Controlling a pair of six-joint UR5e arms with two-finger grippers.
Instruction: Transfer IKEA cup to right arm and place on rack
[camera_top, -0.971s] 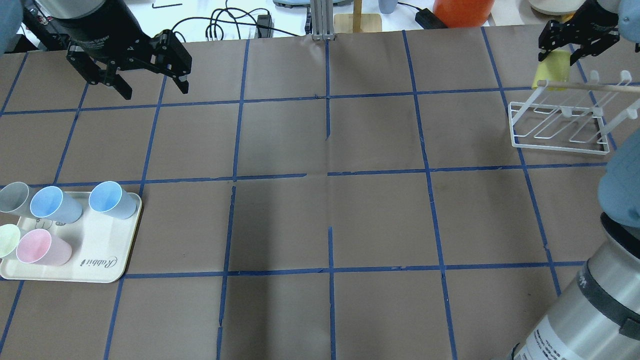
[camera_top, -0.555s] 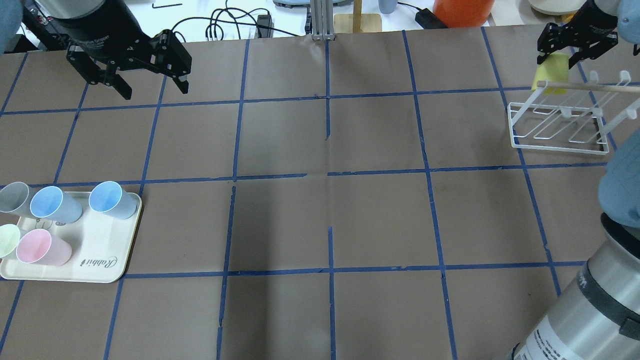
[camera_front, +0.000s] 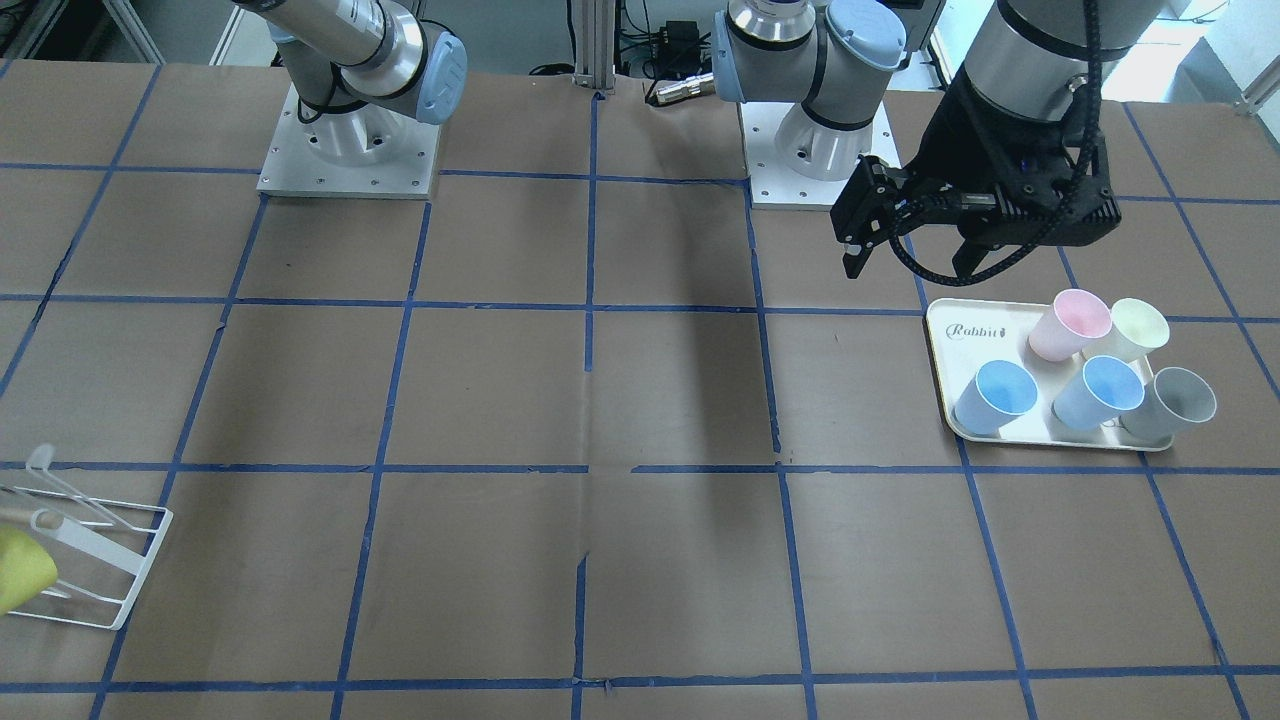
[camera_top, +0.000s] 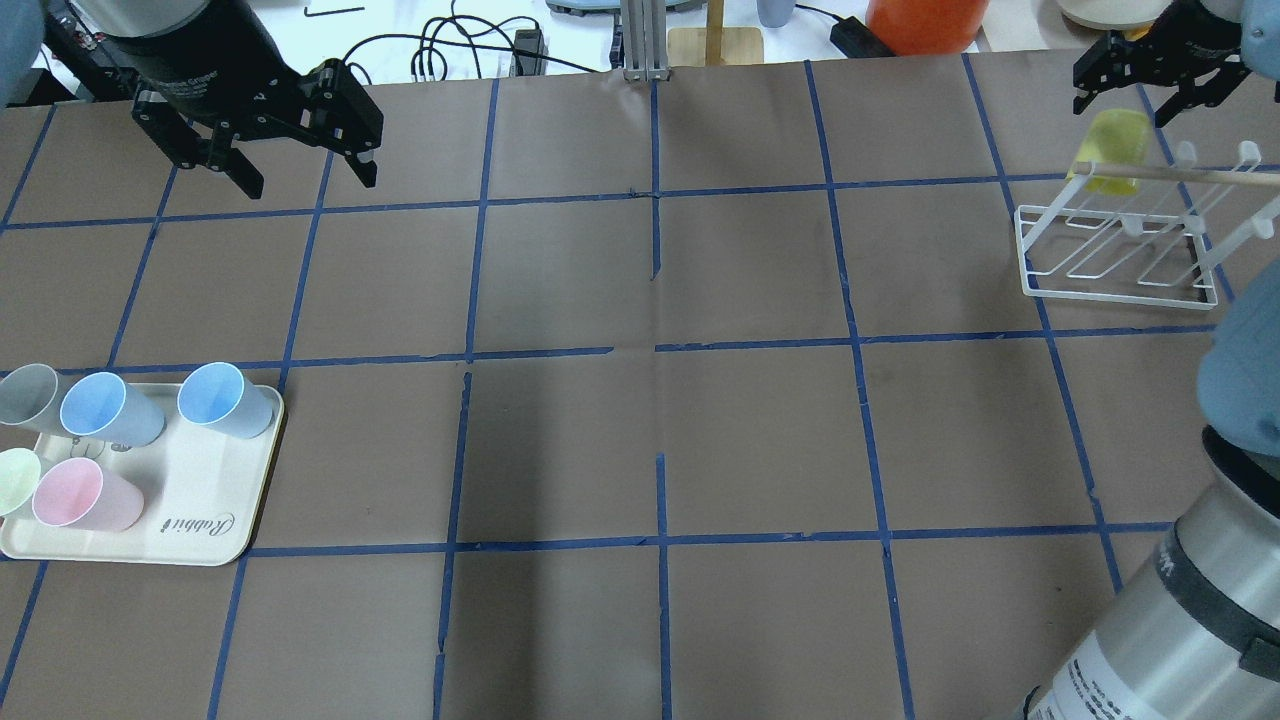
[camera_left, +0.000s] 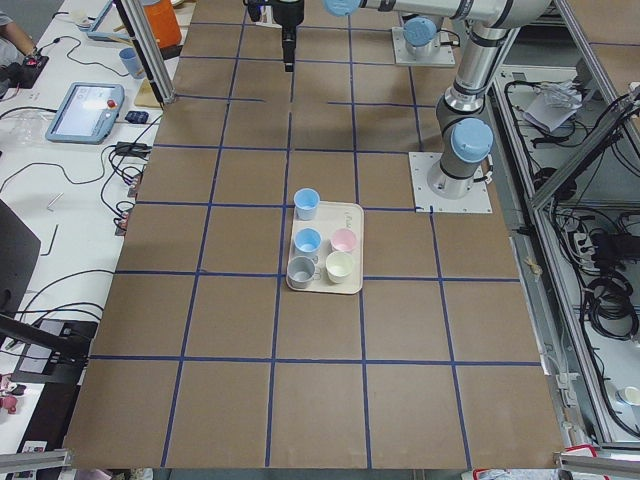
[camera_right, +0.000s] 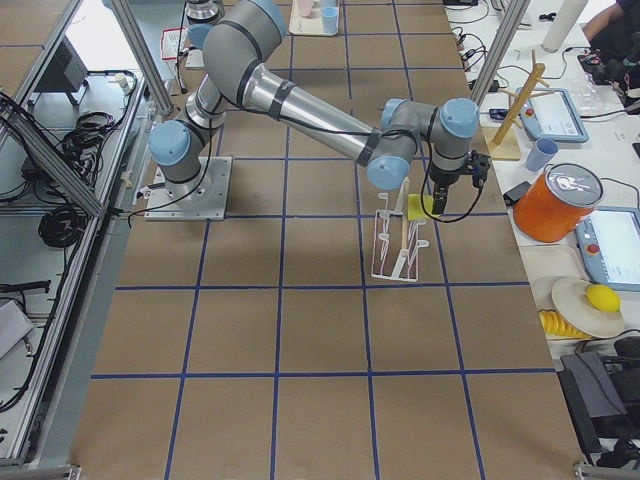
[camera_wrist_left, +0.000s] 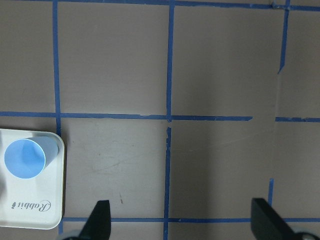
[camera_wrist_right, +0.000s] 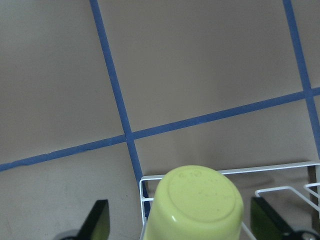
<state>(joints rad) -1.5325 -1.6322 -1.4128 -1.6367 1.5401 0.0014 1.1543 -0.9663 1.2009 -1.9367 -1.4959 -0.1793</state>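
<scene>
Leaves IKEA cup (camera_top: 1110, 150) upside down over a rod of rack (camera_top: 1120, 296). Spreads right gripper (camera_top: 1125, 103) above it, apparently released. Holds left gripper (camera_top: 308, 180) spread, idle, well apart.

The IKEA cup (camera_wrist_right: 197, 205) is bright yellow, smooth and tapered. It sits mouth down with its flat bottom up, slightly tilted, at one corner of the rack (camera_top: 1120, 296); whatever carries it is hidden beneath it. The rack is white wire, a rectangular base with thin slanted rods ending in small knobs, and it stands flat near the far right edge of the table (camera_top: 700, 420). My right arm (camera_right: 300, 105), silver with light-blue joint caps, stretches out over the rack. My right gripper (camera_top: 1128, 100) hangs just above the cup, black fingers (camera_wrist_right: 97, 220) spread wide on either side, clear of its walls.
</scene>
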